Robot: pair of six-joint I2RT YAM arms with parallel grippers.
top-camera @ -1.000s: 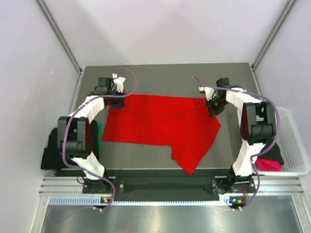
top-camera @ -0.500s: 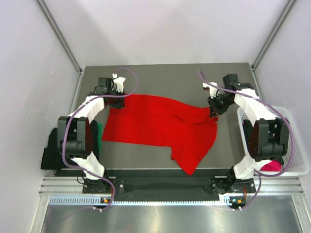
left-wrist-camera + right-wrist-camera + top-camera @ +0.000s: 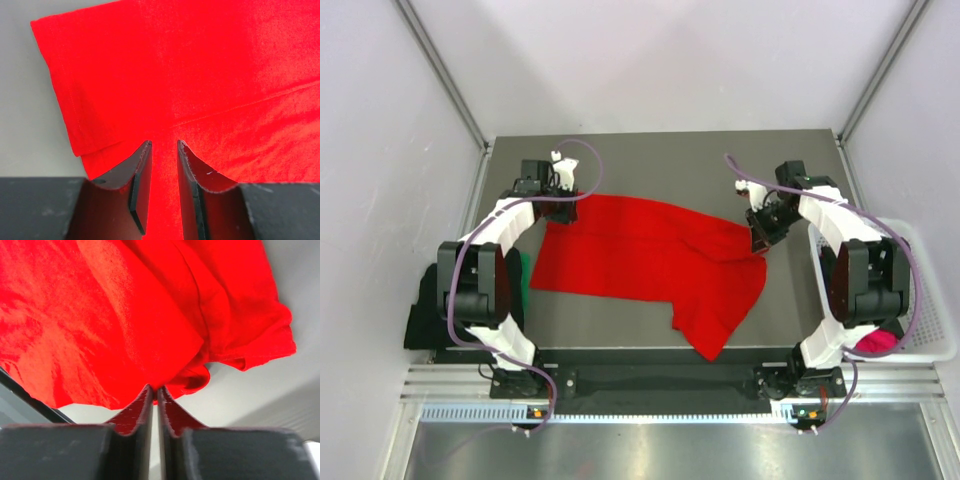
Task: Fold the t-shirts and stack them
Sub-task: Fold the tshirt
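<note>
A grey worktop [image 3: 660, 160] is lying in the middle of a booth, matte and taking soft, even light with hardly any shadow. Three pale walls are closing it in: the back wall [image 3: 660, 60] is rising behind the far edge, and the left wall [image 3: 380, 200] and right wall [image 3: 920, 150] are flanking it. Two metal posts, left [image 3: 445, 75] and right [image 3: 885, 70], are running up the back corners. Along the near edge a silver rail [image 3: 450, 385] is spanning the width, and below it a steel sheet [image 3: 670, 450] is catching a dull sheen. A white mesh basket [image 3: 925, 290] is sitting just beside the worktop's right edge.
</note>
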